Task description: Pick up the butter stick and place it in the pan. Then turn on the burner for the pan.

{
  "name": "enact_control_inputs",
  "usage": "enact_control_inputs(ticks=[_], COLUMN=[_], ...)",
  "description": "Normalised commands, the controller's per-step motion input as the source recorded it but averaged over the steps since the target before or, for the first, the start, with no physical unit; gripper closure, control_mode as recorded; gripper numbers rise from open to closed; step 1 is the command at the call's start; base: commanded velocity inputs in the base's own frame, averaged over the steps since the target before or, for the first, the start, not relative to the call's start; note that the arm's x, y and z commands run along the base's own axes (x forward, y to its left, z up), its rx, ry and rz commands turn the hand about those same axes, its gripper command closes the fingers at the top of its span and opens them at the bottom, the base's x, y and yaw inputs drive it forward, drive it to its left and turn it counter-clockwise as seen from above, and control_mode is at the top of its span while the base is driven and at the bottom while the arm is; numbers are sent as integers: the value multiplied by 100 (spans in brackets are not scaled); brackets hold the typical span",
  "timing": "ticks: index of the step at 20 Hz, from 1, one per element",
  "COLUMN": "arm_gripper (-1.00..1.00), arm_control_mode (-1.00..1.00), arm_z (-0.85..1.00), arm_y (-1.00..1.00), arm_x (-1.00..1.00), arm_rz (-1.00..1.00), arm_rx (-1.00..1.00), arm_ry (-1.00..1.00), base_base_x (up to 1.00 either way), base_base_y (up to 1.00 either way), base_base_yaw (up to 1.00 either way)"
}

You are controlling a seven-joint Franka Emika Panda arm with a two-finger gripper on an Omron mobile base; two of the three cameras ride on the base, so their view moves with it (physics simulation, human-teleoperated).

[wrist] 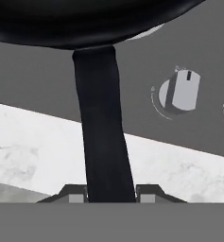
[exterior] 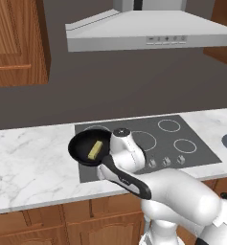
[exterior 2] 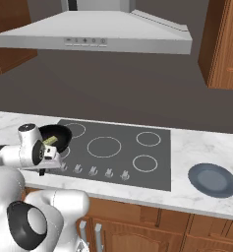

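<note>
One butter stick [exterior: 95, 150] lies inside the pan [exterior: 81, 147], toward its right half. Pan sits on the front-left ring of the cooktop [exterior: 191, 131], handle pointing off the front edge over the marble desk [exterior: 28, 158]. Gripper [wrist: 111, 193] clamped on the pan's handle, one fingertip each side. A silver knob [wrist: 179, 90] sits just right of the handle. Blue-grey plate [exterior 2: 212, 179] rests on the desk right of the cooktop.
</note>
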Motion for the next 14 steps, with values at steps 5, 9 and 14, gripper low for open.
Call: enact_control_inputs(ticks=[5, 9, 14], arm_gripper=[100, 100, 100], arm_control_mode=[-100, -100, -100], arm_z=[4, 13, 7], arm_y=[66, 62, 26], arm_x=[0, -1, -8], arm_rz=[-26, -26, -20], arm_rx=[4, 8, 13], arm_ry=[-1, 0, 0], base_base_x=[0, 0, 0], base_base_y=[0, 0, 0], base_base_yaw=[0, 0, 0])
